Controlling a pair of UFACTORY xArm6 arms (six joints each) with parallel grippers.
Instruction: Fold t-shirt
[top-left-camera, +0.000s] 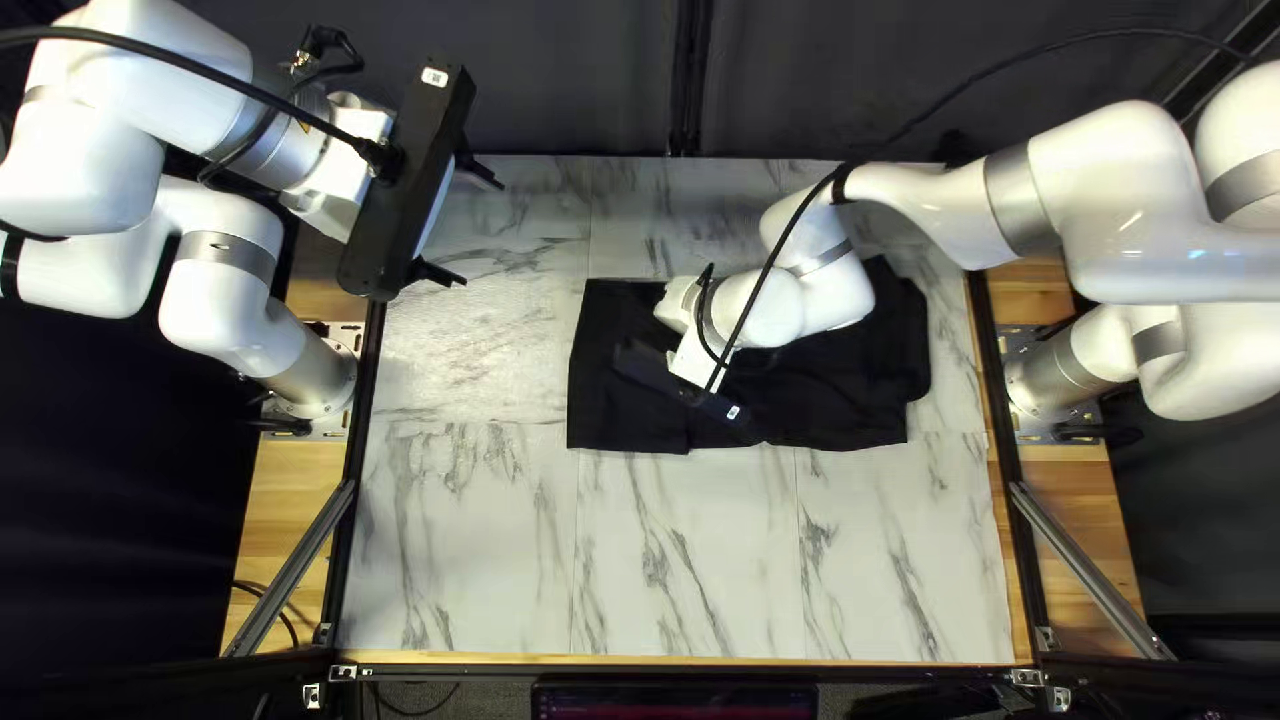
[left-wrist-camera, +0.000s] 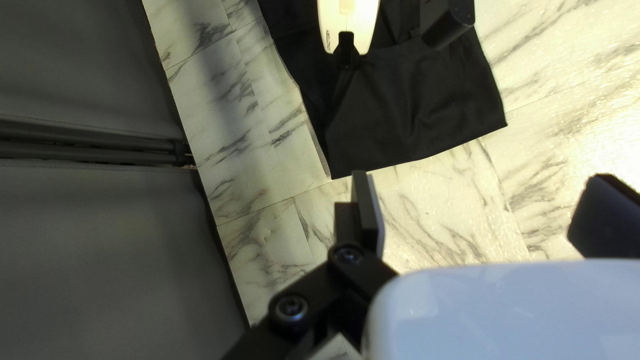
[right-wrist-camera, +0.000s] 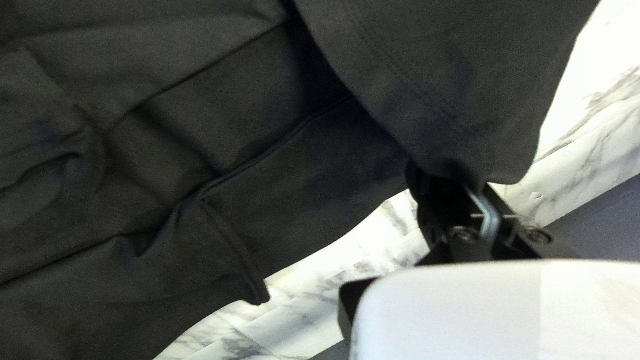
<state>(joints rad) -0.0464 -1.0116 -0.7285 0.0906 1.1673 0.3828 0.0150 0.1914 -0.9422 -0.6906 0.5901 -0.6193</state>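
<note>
Around mid-table, the black t-shirt point(top-left-camera: 607, 407) is pinched in my right gripper point(top-left-camera: 680, 390). Left gripper point(top-left-camera: 478, 230) hangs wide open, holding nothing, at the far left. Roomy marble-look tabletop point(top-left-camera: 694, 560) runs to the near edge; dark curtain point(top-left-camera: 574, 80) behind.

Site read as a robotics lab: a white left arm point(top-left-camera: 227, 334) and right arm point(top-left-camera: 1127, 200) stood at opposite edges of a marble-patterned table point(top-left-camera: 467, 560), with a black cable point(top-left-camera: 80, 32), metal braces point(top-left-camera: 291, 571) and a dark curtain point(top-left-camera: 574, 80) behind the far edge.
</note>
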